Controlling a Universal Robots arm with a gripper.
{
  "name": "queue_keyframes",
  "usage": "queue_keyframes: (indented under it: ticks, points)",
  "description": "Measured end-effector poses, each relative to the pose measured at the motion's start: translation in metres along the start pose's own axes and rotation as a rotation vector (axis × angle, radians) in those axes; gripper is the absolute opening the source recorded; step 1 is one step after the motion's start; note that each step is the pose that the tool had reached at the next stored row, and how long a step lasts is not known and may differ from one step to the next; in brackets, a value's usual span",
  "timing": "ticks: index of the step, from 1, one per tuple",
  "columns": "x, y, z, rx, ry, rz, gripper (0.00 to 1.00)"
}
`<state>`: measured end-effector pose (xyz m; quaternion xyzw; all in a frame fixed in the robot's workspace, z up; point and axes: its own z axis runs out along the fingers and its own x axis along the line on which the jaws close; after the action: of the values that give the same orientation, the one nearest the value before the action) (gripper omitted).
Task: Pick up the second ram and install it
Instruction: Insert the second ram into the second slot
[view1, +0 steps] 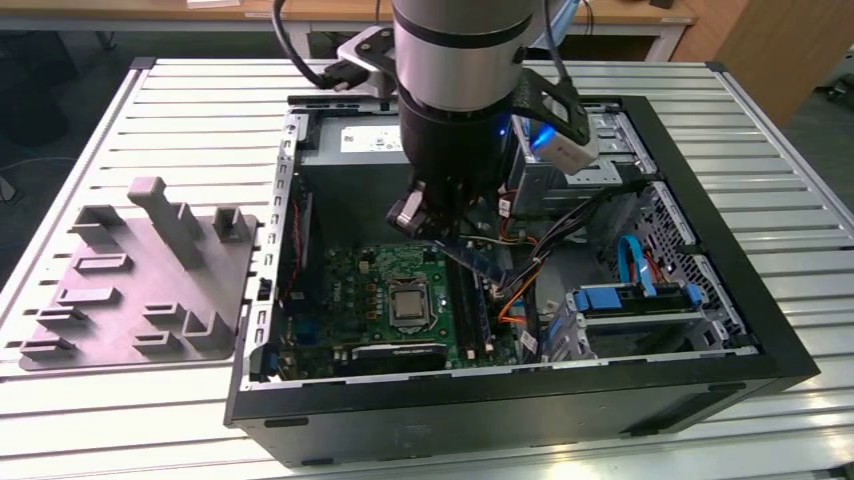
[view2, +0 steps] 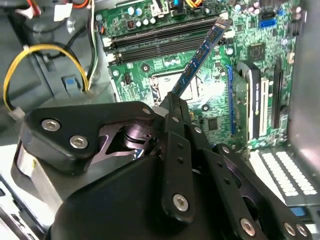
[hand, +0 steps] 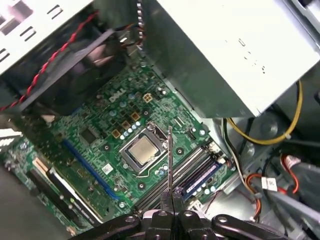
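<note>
Contact is seen between the end effector (view1: 438, 222) and the second ram (view1: 481, 262): the stick is clamped at one end between narrowly set fingers, and the rest of it is left projecting free. In the second wrist view the end effector (view2: 172, 102) is seen with the second ram (view2: 200, 57) slanting out from it above the motherboard (view2: 250, 45). Its far end lies over the memory slots (view2: 160, 37); whether that end touches a slot cannot be told.

In the first wrist view the second ram (hand: 170, 160) is shown edge-on as a thin line coming out of the end effector (hand: 173, 202). It is placed over the motherboard (hand: 95, 135), between the processor socket (hand: 141, 152) and the memory slots (hand: 182, 172). One slot near the motherboard's edge appears to be filled already by a blue-labelled module (hand: 202, 177).

In the exterior view the stick is held tilted above the motherboard (view1: 380, 295), inside the open computer case (view1: 534, 400). A grey parts tray (view1: 134, 280) is set on the table (view1: 200, 100), well apart from the motherboard and outside the case.
</note>
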<state>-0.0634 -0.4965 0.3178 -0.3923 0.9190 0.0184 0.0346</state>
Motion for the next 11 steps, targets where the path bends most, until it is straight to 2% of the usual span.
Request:
queue_keyframes:
  ticks: [11]
  points:
    - [0.0002,0.0,0.002,0.0155,-0.0013,0.198,0.11]
